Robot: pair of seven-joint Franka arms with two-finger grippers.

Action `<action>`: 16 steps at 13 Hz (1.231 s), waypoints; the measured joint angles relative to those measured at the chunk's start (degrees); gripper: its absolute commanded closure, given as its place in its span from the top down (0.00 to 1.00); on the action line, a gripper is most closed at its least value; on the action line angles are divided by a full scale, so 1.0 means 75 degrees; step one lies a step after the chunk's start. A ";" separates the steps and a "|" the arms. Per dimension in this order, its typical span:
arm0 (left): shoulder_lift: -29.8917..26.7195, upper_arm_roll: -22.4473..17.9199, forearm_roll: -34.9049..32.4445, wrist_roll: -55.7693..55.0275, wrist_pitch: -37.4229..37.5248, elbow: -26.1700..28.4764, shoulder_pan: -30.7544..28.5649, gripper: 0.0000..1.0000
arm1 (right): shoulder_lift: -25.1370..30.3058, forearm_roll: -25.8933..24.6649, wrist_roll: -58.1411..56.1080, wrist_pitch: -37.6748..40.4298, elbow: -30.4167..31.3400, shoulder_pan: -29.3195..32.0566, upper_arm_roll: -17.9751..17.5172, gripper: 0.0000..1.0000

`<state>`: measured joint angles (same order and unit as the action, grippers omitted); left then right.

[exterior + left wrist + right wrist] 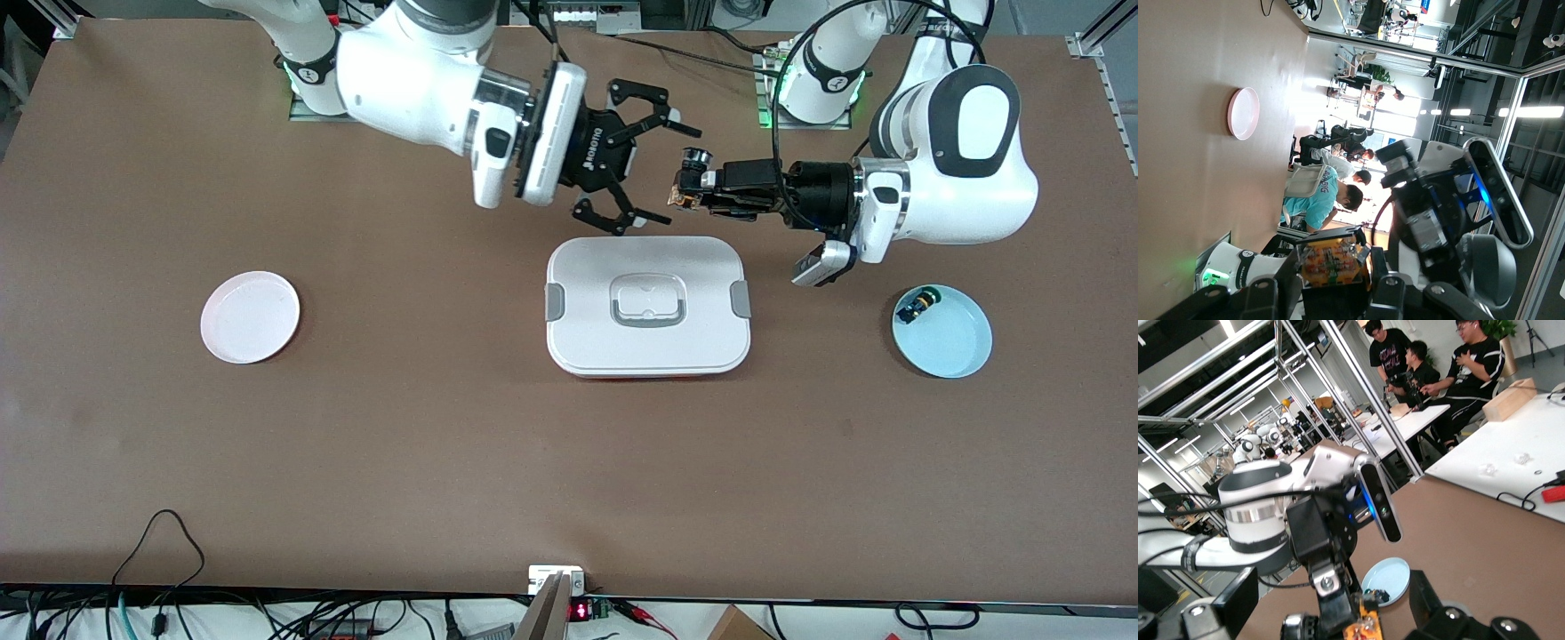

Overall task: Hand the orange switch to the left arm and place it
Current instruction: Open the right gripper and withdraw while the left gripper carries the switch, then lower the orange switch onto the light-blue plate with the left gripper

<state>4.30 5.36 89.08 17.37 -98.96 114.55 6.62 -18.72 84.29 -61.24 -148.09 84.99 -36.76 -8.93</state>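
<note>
Aloft, the orange switch was clamped in the left hand, at 3 o'clock from the spread right hand, above the box.

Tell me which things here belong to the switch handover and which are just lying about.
Part of the job:
orange switch, held by the left gripper
right gripper, open, facing it
box, the thing to avoid

Lying about:
pink plate
blue plate, holding a small black piece
</note>
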 measured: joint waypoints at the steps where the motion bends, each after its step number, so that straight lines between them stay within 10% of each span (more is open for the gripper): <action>1: -0.0005 -0.0012 -0.0333 0.0014 -0.0011 -0.0034 -0.0011 0.26 | 0.0149 0.0000 0.0036 0.0314 0.0030 0.0232 0.0010 1.00; 5: -0.0010 -0.0042 -0.2335 0.0035 -0.0045 -0.0394 -0.0279 0.26 | 0.0738 -0.0186 0.0195 0.2345 0.0288 0.1637 0.0085 1.00; 12: 0.0273 -0.0064 -0.7331 0.0574 -0.0058 -0.1302 -0.0607 0.25 | 0.2016 -0.3253 0.2509 0.8049 0.0280 0.5214 0.0595 1.00; 16: 0.0676 -0.0079 -0.9818 0.1956 -0.0075 -0.1323 -0.0910 0.25 | 0.2665 -0.5735 0.3413 0.9195 0.0307 0.5555 0.0990 1.00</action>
<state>9.37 4.77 15.44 32.04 -99.52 104.62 -0.20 1.26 41.28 -35.64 -79.13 87.29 4.90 -1.51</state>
